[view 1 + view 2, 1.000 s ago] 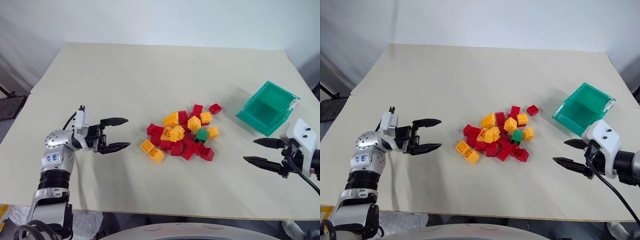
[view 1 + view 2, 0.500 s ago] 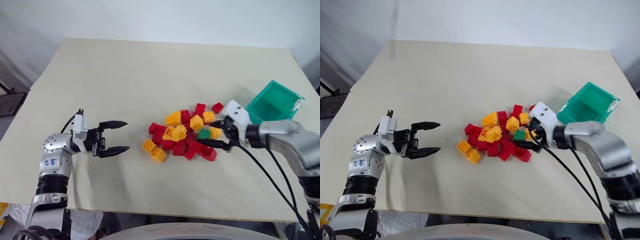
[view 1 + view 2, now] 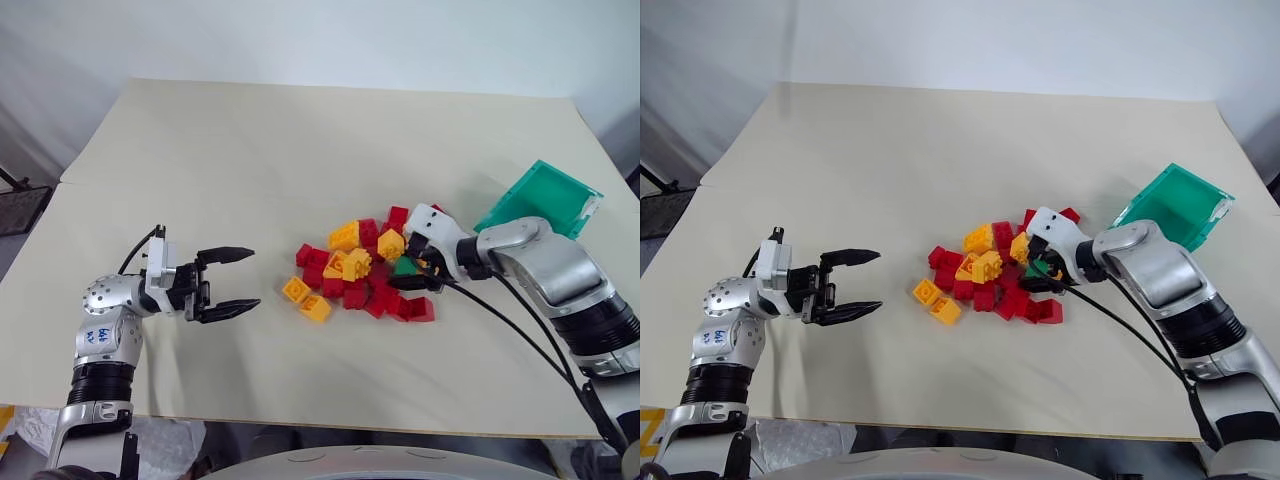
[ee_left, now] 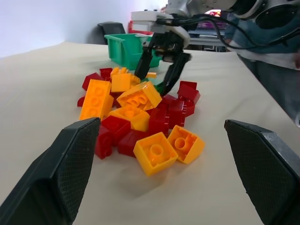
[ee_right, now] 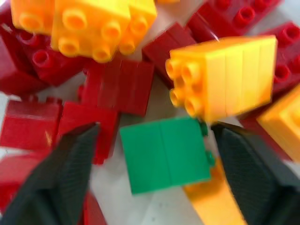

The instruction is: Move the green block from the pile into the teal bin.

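The green block (image 3: 405, 267) lies on the right side of the pile (image 3: 350, 265) of red and yellow-orange bricks at the table's middle. My right gripper (image 3: 408, 265) points down at it, open, one finger on each side. The right wrist view shows the green block (image 5: 164, 152) between the two fingers (image 5: 70, 168) with a small gap on either side. The teal bin (image 3: 540, 200) stands to the right of the pile, behind my right forearm. My left gripper (image 3: 250, 278) hovers open and empty to the left of the pile, pointing at it.
The beige table (image 3: 250, 150) has bare surface behind and left of the pile. Its front edge (image 3: 300, 425) runs close below both arms. A black object (image 3: 20, 210) sits off the table at the far left.
My right arm swung in from the front right to the pile and lowered its fingers around the green block, narrowing them. The left gripper stayed where it was.
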`<state>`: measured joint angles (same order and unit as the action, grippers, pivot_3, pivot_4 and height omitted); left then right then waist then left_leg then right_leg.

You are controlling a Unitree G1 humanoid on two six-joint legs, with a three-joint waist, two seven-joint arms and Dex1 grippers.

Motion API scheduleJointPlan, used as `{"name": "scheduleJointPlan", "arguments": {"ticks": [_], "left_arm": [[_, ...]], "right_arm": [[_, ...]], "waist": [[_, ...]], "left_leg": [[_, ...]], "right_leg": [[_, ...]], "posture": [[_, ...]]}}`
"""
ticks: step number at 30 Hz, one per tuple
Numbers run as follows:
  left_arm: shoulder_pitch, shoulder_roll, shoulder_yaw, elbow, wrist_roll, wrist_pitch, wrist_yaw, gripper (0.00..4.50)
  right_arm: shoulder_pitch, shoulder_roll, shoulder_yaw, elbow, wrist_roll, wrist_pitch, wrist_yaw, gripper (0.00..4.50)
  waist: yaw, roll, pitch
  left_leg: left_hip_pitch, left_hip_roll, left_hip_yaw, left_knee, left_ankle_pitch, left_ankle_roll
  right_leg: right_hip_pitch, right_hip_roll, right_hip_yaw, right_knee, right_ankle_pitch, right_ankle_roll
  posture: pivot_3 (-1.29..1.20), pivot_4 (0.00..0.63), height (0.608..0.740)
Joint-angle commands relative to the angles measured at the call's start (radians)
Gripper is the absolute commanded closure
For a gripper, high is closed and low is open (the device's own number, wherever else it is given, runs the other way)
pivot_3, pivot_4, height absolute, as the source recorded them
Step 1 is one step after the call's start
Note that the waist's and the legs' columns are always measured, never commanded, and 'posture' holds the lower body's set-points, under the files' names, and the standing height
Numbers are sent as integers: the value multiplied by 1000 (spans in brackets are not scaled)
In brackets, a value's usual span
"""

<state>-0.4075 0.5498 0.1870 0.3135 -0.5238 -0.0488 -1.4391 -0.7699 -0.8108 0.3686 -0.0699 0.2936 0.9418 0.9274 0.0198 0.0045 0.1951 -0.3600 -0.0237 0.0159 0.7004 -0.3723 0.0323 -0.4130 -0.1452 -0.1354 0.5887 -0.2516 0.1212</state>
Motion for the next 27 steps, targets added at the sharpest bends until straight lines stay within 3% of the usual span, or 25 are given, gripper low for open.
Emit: {"name": "scheduleJointPlan", "arguments": {"ticks": [1,2,5,9,14,18,25,27], "left_arm": [[4,7,13,-44,-27,9,9,0],[1,6,11,-46,-27,12,10,0],[-21,-1,-3,-44,-22,23,12,0],[-72,-14,-32,-42,-9,53,27,0],[-145,-64,-85,-46,24,77,92,0],[-229,-131,-143,-3,84,66,159,0],[-326,-179,-180,120,157,51,238,0],[-342,-183,-175,145,159,69,255,0]], "right_arm": [[19,-5,-57,-39,4,11,-5,2156],[25,-8,-72,-48,5,10,-9,2347],[52,-32,-146,-91,22,12,-20,2352],[100,-55,-319,-162,60,28,-63,2352],[131,-91,-529,-107,16,-85,-164,2352],[124,-157,-530,96,-104,-225,-245,2352],[22,-69,-480,461,-212,-490,-355,2352],[7,-46,-468,516,-226,-535,-363,1616]], "waist": [[1,0,0],[1,0,0],[3,0,0],[6,0,0],[5,0,0],[8,0,0],[-20,0,0],[-24,0,0]], "left_leg": [[0,0,0,0,0,0],[0,0,0,0,0,0],[-1,0,0,0,0,0],[-2,-1,0,0,0,0],[-1,-1,1,0,0,1],[-1,-3,5,0,1,2],[2,-1,18,-2,2,3],[2,0,18,-2,2,3]], "right_leg": [[0,0,0,0,0,0],[0,0,0,0,0,0],[0,0,0,-1,0,0],[0,0,0,-1,0,1],[0,0,1,-1,1,1],[0,-1,2,-1,2,2],[0,0,5,-1,3,4],[-1,0,5,-1,3,4]], "posture": [[0,150,740],[0,150,740],[0,150,740],[0,150,740],[0,150,740],[0,150,740],[0,150,740],[0,150,740]]}}
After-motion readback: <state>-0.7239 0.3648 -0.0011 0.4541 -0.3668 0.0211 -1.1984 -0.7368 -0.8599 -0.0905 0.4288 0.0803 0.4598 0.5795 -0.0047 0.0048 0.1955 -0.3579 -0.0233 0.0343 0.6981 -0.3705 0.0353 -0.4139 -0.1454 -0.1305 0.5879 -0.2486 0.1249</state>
